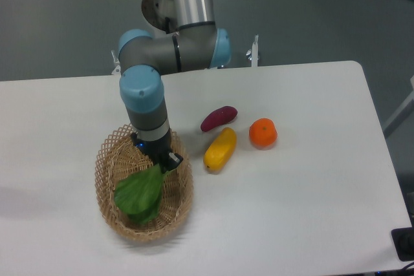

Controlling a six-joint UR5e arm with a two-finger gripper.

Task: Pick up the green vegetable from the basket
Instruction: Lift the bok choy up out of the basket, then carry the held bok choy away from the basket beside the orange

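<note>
The green vegetable (140,194), a bok choy with broad dark leaves, hangs over the inside of the tan woven basket (107,166) at the table's front left. My gripper (162,165) points straight down over the basket and is shut on the pale stalk end of the vegetable. The leaves droop down to the left of the fingers. The fingertips themselves are mostly hidden by the wrist and the stalk. Whether the leaf tips still touch the basket floor I cannot tell.
To the right of the basket lie a yellow oblong fruit (220,149), a purple sweet potato (218,118) and an orange (262,133). The white table's front edge runs just below the basket.
</note>
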